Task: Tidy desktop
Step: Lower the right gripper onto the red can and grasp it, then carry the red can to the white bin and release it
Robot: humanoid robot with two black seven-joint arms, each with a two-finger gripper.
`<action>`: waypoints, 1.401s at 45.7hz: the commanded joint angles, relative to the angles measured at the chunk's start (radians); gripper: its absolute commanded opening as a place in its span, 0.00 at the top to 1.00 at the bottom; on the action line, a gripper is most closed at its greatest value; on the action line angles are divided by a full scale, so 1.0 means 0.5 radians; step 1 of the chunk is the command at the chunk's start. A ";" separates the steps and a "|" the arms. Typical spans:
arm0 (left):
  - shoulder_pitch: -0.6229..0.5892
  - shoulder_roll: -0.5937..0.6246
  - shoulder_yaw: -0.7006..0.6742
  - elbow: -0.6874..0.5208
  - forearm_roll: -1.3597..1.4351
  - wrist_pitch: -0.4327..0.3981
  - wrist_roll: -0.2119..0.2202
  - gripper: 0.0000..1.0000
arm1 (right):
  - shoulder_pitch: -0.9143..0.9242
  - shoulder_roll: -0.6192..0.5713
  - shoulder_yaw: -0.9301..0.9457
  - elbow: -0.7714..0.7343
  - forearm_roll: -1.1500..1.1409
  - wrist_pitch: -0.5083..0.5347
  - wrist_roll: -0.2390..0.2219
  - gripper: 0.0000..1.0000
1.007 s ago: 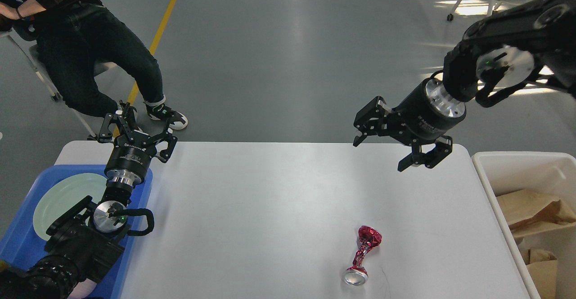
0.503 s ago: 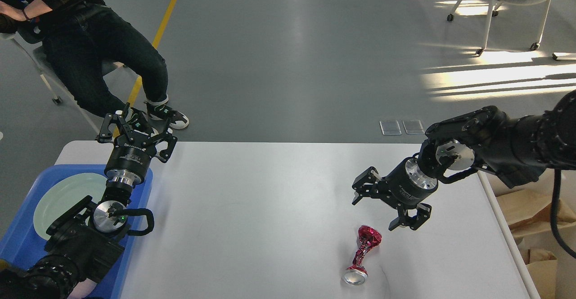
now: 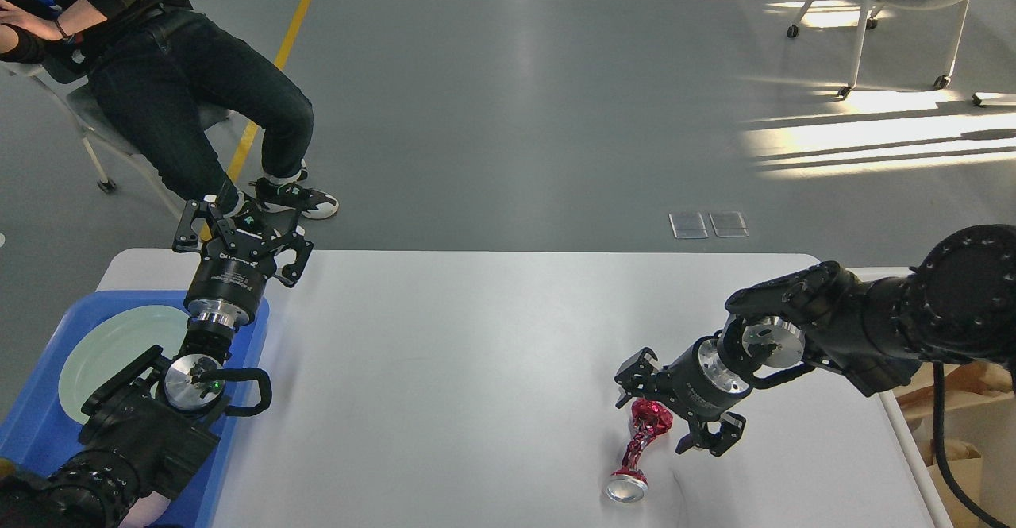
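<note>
Evidently, the crushed red can (image 3: pixel 640 442) lying near the desktop (image 3: pixel 476 369)'s front edge is straddled by the right gripper (image 3: pixel 673 409), jaws spread wide and nothing yet held, for a grasp; the left gripper (image 3: pixel 240 236) is parked open-jawed, holding nothing.

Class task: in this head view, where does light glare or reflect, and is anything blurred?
Head view: sunlight streaks glare on the floor at upper right; the crushed red can glints; the desktop is matte with soft shadows; no notable blur.
</note>
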 commanded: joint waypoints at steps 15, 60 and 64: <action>0.000 0.000 0.000 -0.003 0.000 0.000 0.000 0.04 | -0.100 0.069 0.044 0.002 -0.096 -0.160 0.000 0.11; 0.000 0.000 0.000 0.000 0.000 0.000 0.000 0.04 | 0.277 -0.133 0.093 0.303 -0.096 -0.258 0.000 1.00; 0.000 0.000 0.000 0.000 0.000 0.000 0.000 0.04 | 0.516 -0.277 0.087 0.447 -0.096 -0.243 0.000 1.00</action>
